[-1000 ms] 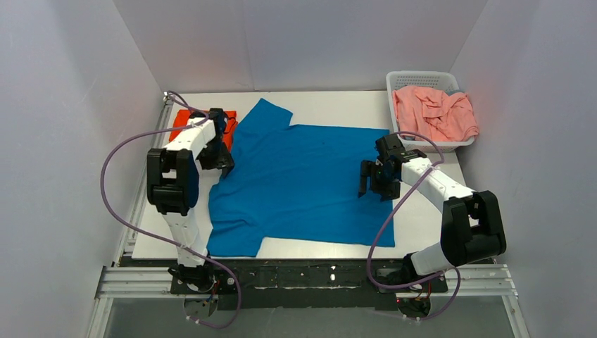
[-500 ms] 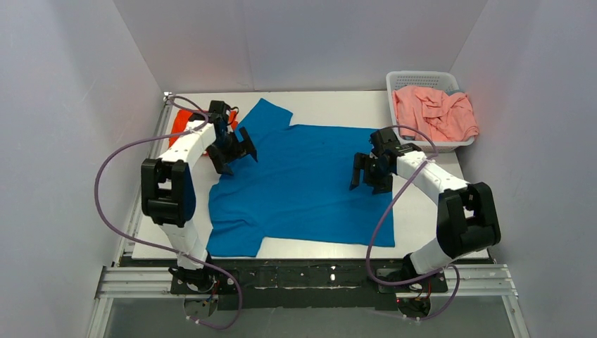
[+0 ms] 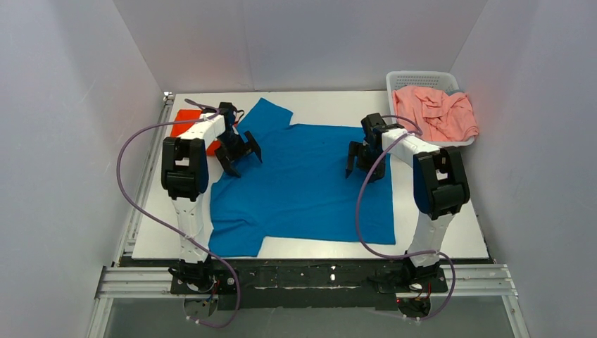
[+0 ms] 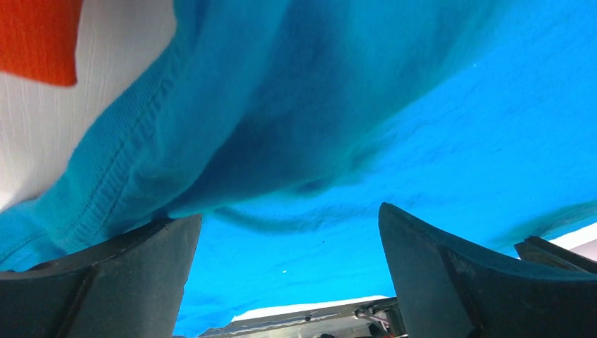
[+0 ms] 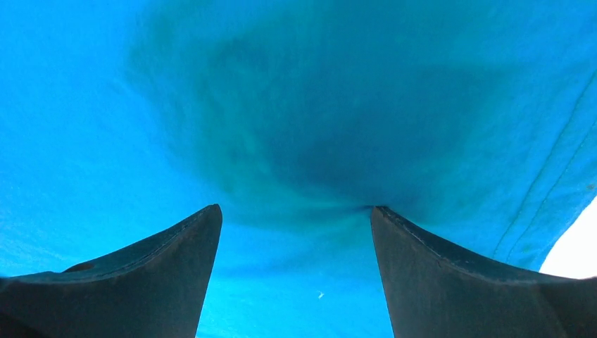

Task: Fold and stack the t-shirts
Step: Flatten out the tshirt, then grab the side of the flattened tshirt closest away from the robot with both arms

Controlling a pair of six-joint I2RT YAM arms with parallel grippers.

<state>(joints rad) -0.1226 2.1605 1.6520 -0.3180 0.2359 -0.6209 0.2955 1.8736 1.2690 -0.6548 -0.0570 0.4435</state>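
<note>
A blue t-shirt (image 3: 303,183) lies spread flat across the middle of the white table. My left gripper (image 3: 240,156) is open, fingers down on the shirt's upper left part, near the sleeve. In the left wrist view the blue cloth (image 4: 338,105) fills the frame between the spread fingers (image 4: 105,282). My right gripper (image 3: 365,163) is open over the shirt's upper right part. In the right wrist view blue cloth (image 5: 296,127) lies between its spread fingers (image 5: 450,274). A folded orange t-shirt (image 3: 187,122) lies at the far left, also showing in the left wrist view (image 4: 39,39).
A white basket (image 3: 425,76) at the back right holds crumpled pink t-shirts (image 3: 435,113). White walls close in the table on three sides. The table's bare strip (image 3: 429,225) shows to the right of the blue shirt.
Both arms have swung inward and farther back: the left gripper moved from the shirt's left edge onto the cloth, and the right gripper moved up and left onto the shirt's upper right part.
</note>
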